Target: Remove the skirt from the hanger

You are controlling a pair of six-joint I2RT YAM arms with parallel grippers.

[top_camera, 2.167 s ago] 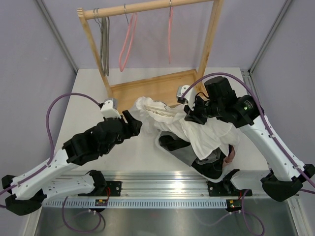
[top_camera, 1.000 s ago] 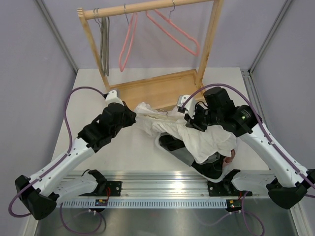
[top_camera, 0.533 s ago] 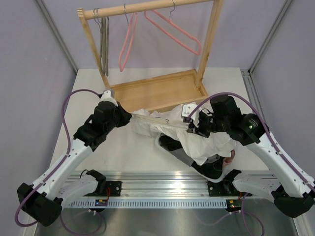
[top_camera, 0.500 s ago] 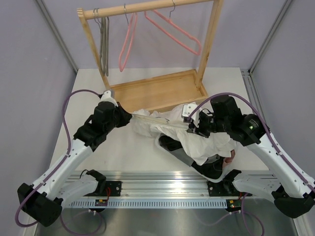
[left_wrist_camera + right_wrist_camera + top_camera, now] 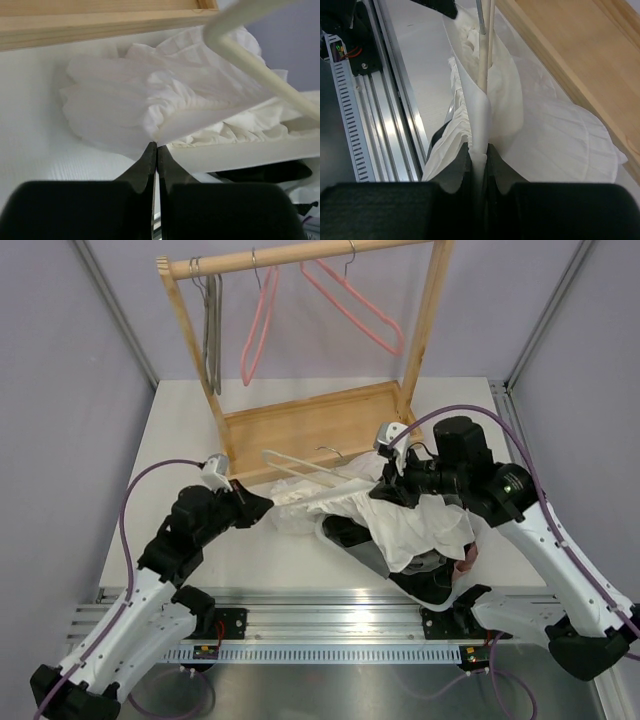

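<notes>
At table centre, skirt: the white skirt (image 5: 335, 498) lies bunched just in front of the wooden rack base (image 5: 310, 425), and its right part drapes over a dark garment (image 5: 357, 533).
Hanger: the cream hanger (image 5: 295, 466) lies slanted across the skirt. Its left arm and hook are bare; its right end is buried in cloth.
Left gripper: the left gripper (image 5: 258, 506) has its jaws closed to a pinch on a fold at the skirt's left edge. The cloth is drawn out from there toward the hanger.
Right gripper: the right gripper (image 5: 385, 488) is clamped on the hanger's arm, with skirt cloth wrapped under the jaws.
Step in hand (judged): drawing the last of the skirt off the hanger's covered end.
Method advised: hold the hanger steady and lifted. Pull the pinched edge along the line of the arm, low and slow, so the cloth slides off without bunching.
Risk (judged): the right clamp pins cloth to the hanger. The cloth may stay trapped unless that grip moves to bare hanger.
</notes>
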